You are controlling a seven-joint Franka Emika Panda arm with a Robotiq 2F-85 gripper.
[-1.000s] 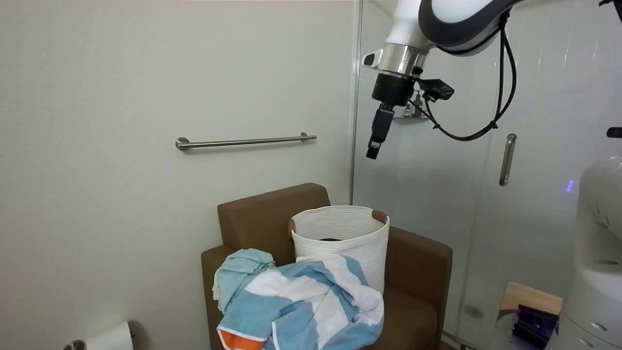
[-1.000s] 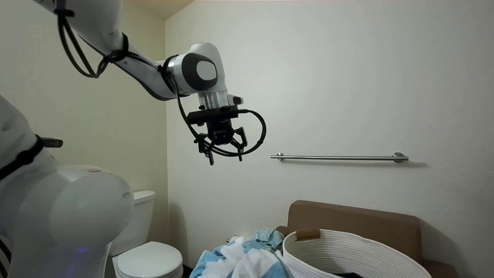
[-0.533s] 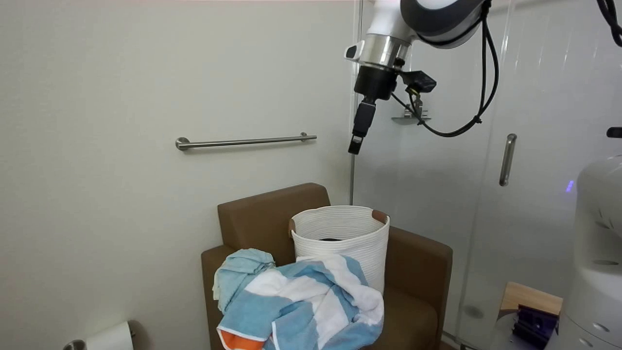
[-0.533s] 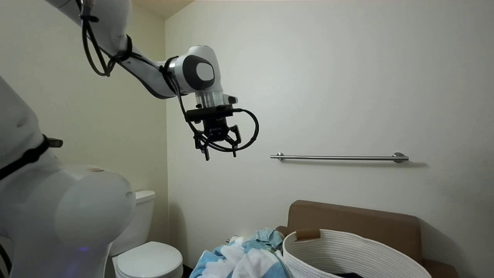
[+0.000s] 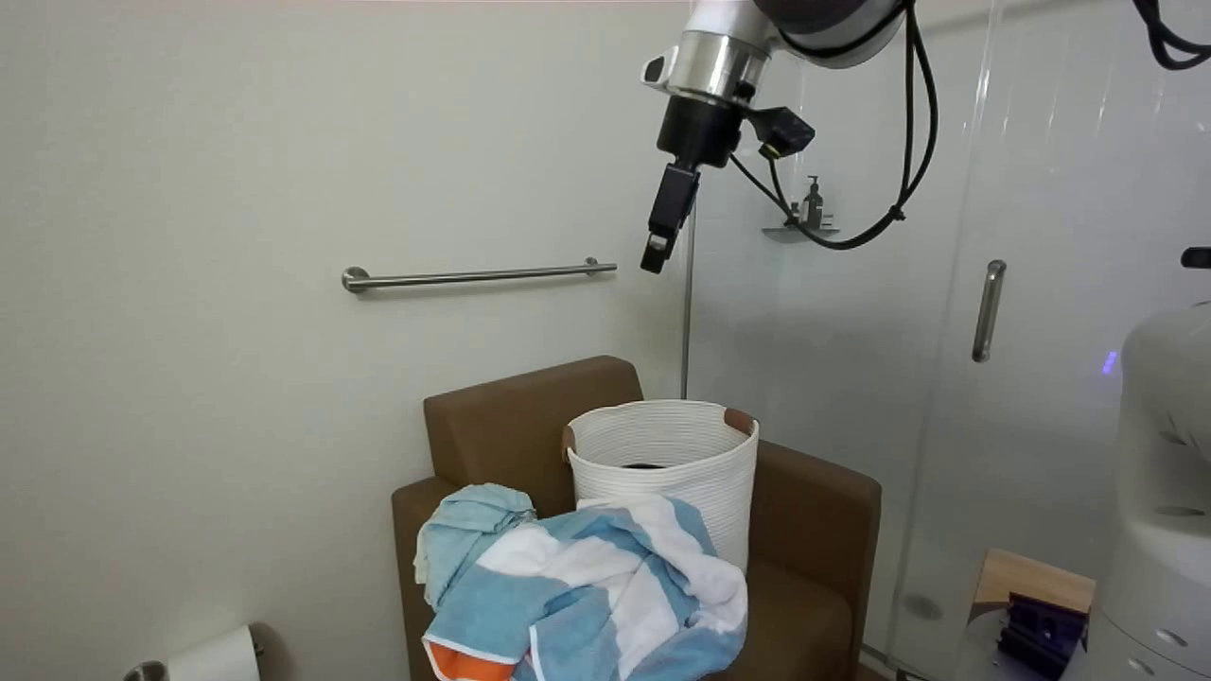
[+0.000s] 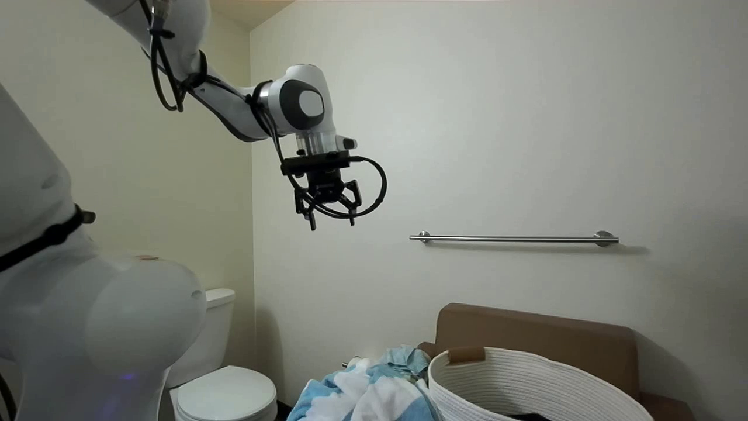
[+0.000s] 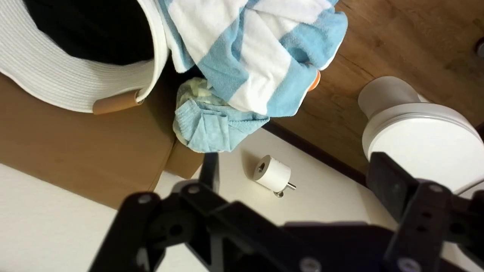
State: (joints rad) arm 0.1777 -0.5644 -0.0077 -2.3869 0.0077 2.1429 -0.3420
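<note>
My gripper (image 7: 295, 155) hangs open in the air with nothing between its fingers. In both exterior views the gripper (image 5: 651, 267) (image 6: 332, 225) is high above the armchair and touches nothing. Below it lies a crumpled blue-and-white striped towel (image 5: 605, 591) (image 7: 261, 56) with an orange patch at one edge. A plain light-blue cloth (image 5: 478, 525) (image 7: 211, 128) is bunched against that towel. Behind the towel stands a white woven basket (image 5: 686, 482) (image 6: 537, 380) with brown handles. Something black (image 7: 94, 30) sits inside it, its shape unclear.
A brown armchair (image 5: 530, 421) carries the basket and cloths. A metal towel bar (image 5: 473, 279) is fixed to the wall behind. The shower glass has a handle (image 5: 989, 312). A toilet (image 6: 225, 394) and a paper roll (image 7: 272, 173) are also near.
My arm has swung leftward in both exterior views, and the gripper has risen. It has stayed open. Basket, towel and cloth lie as before.
</note>
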